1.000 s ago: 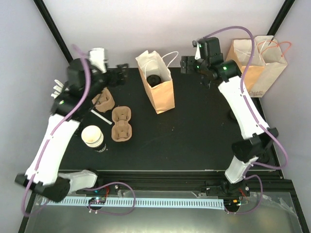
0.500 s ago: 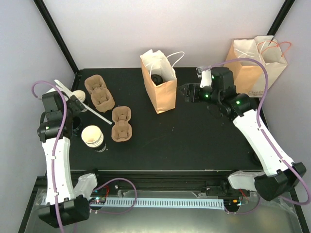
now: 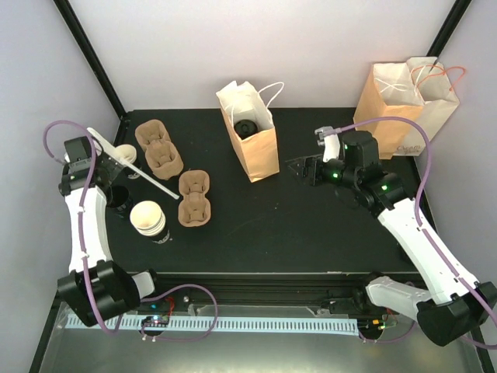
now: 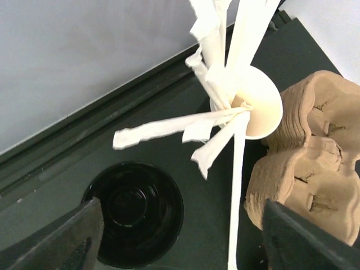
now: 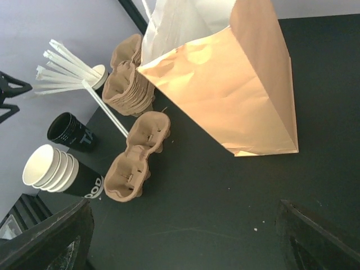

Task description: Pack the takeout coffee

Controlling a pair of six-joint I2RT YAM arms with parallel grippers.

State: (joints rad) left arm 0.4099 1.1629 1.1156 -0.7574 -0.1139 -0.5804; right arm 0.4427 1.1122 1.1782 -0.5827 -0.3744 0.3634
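Observation:
The takeout coffee (image 3: 246, 127), a black disc from above, stands inside the open brown paper bag (image 3: 256, 151) at the middle back. My right gripper (image 3: 300, 166) is open and empty, just right of the bag and apart from it. Its wrist view shows the bag's side (image 5: 236, 90) and bare black table between the jaws (image 5: 185, 247). My left gripper (image 3: 109, 172) is open and empty at the far left. It hovers over a black cup with a ringed black top (image 4: 135, 211), which also shows in the top view (image 3: 118, 198).
A white cup of wrapped straws (image 3: 124, 153) and stacked pulp cup carriers (image 3: 159, 151) are at the back left. Another carrier (image 3: 194, 198) and a stack of cream cups (image 3: 147, 217) lie nearer. A second paper bag (image 3: 404, 109) stands at the back right.
My left arm has pulled back from beside the bag to the far left, over the black cup. My right gripper has come forward on the right side of the bag.

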